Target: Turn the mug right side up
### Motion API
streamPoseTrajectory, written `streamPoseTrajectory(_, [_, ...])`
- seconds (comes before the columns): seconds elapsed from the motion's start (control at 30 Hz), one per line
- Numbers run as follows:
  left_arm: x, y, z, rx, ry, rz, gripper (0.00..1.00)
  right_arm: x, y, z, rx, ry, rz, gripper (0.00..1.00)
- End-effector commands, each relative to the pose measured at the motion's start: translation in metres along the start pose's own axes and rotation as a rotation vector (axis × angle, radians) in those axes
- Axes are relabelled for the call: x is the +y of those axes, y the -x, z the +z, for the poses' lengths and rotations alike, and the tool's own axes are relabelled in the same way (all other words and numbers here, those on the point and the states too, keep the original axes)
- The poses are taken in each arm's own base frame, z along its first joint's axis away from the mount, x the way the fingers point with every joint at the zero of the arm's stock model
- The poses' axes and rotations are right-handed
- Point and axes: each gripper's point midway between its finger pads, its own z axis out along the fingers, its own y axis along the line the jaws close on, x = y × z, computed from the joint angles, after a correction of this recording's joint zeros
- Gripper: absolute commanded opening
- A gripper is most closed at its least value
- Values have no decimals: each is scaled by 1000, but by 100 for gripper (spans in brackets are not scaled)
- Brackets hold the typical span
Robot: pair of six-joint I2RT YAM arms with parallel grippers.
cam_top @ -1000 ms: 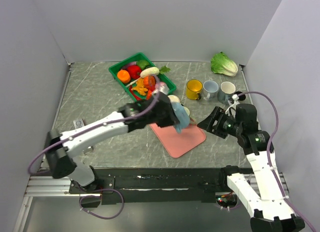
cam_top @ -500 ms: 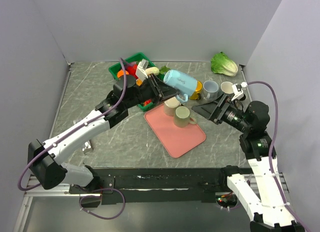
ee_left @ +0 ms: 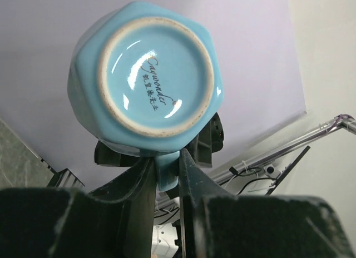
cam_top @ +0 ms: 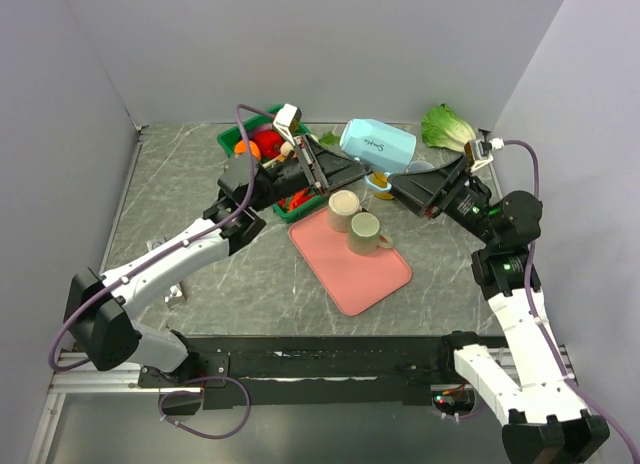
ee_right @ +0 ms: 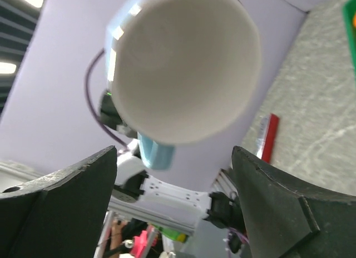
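Overhead, the blue mug [cam_top: 378, 144] hangs on its side above the desk's [cam_top: 200, 184] far edge, held by the left claw [cam_top: 352, 170]. From the left wrist, narrowly parted fingers [ee_left: 142, 180] pinch its handle [ee_left: 166, 172]. From the right wrist, the right claw [ee_right: 173, 158] gapes wide before the mug's mouth [ee_right: 183, 69], seemingly not touching it.

The left gripper [cam_top: 350, 171] lifted the blue mug [cam_top: 378, 145] from low over the pink tray [cam_top: 365, 269] and carried it up, tipping it onto its side. The right gripper [cam_top: 405, 187] rose and swung in toward the mug's mouth.
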Motion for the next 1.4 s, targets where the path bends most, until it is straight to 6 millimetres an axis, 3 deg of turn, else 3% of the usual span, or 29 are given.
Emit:
streamPoseTrajectory(0.0, [-53, 8, -4, -28, -205, 110, 1, 47, 13, 3, -32, 143, -27, 86])
streamPoseTrajectory(0.2, [-45, 10, 0, -41, -179, 177, 1, 44, 16, 9, -22, 159, 90, 75])
streamPoseTrajectory(0.57, [-32, 7, 14, -66, -132, 298, 1, 23, 13, 25, 4, 120, 258, 67])
streamPoseTrajectory(0.87, [-31, 1, 15, -70, -115, 350, 1, 8, 16, 25, -60, 76, 297, 31])
streamPoseTrajectory(1.0, [-25, -2, 13, -61, -104, 340, 1, 4, 17, 26, -69, 56, 284, 0])
streamPoseTrajectory(1.2, [-13, -4, 7, -58, -47, 338, 2, 0, 17, 24, -79, -2, 221, 0])
streamPoseTrajectory(1.3, [-3, -5, 5, -51, -1, 341, 14, -2, 20, 21, -98, -43, 169, 0])
streamPoseTrajectory(1.33, [1, -4, 5, -59, 18, 342, 24, 3, 25, 19, -122, -49, 143, 0])
streamPoseTrajectory(1.37, [7, -5, 3, -50, 50, 344, 32, -3, 24, 17, -122, -88, 123, 0])
